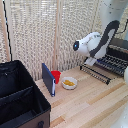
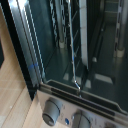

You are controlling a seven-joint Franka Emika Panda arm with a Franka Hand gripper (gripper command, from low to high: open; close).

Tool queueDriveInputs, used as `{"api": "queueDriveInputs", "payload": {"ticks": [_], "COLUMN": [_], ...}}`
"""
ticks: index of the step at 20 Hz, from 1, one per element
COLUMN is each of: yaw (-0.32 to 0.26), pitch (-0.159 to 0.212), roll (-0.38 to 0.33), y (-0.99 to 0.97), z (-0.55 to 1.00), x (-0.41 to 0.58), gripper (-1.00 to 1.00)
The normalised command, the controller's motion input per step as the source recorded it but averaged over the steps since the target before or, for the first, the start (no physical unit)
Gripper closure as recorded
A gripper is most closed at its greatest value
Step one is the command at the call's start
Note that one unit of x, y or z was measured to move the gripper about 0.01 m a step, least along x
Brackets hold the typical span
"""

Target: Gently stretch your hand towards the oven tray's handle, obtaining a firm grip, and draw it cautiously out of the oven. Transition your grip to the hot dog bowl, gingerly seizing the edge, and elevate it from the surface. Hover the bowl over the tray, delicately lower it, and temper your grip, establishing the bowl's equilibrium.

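Pale wooden tabletop [image 1: 85,102], reed screen behind. Boxy dark oven [image 1: 120,52] at the exterior view's right, cut off by the frame; black wire oven tray [image 1: 102,69] juts from it, thin front handle bar [image 1: 95,73] toward the table. White arm's gripper [image 1: 89,61] above the tray; fingertips hidden, grip state unreadable. Small white hot dog bowl [image 1: 69,83] sits well apart from the oven, beside a red cup [image 1: 56,76]. Wrist view blurred: oven interior, knobs [image 2: 52,111].
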Motion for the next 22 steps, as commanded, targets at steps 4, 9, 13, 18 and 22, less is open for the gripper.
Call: {"api": "queueDriveInputs", "payload": {"ticks": [4, 9, 13, 18, 22], "yaw": [0.160, 0.193, 0.219, 0.143, 0.014], "pitch": [0.102, 0.086, 0.070, 0.120, 0.092], "roll": [0.041, 0.006, -0.001, 0.000, 0.004], "y": [-0.65, -0.57, -0.44, -0.32, -0.05], "z": [0.00, 0.00, 0.00, 0.00, -0.04], "x": [0.090, 0.099, 0.094, 0.183, 0.172], "gripper": [-1.00, -1.00, -1.00, -1.00, 1.00]}}
